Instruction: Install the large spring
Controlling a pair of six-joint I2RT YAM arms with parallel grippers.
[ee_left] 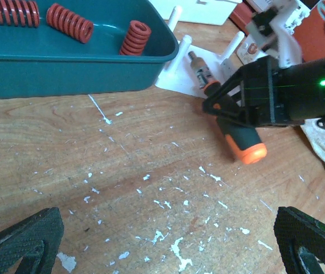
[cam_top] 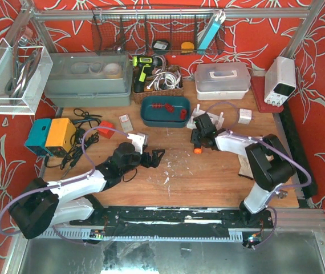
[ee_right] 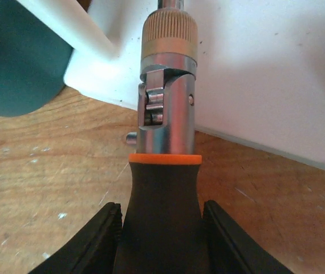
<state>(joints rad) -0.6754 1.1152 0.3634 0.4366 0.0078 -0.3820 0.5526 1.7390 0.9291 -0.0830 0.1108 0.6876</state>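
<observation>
Nearest, the left gripper (cam_top: 155, 155) hangs over the table (cam_top: 208, 177). Its two fingers (ee_left: 20, 242) are spread wide with nothing between them. In the left wrist view the screwdriver (ee_left: 243, 142) lies at 1 o'clock from it. The right gripper (ee_right: 162, 228) is closed on the black handle. Only the right wrist view shows this well: a finger presses on each side. The top view just shows an orange end sticking out. The metal tip rests on a white plate (ee_left: 179, 85) with pegs. Farther off, at 10 o'clock from the plate, is the blue-green tray (cam_top: 163, 122). The red springs (ee_left: 69, 23) lie inside it. The left wrist view shows three, but the top view shows only small red bits. I cannot tell which is the large one.
</observation>
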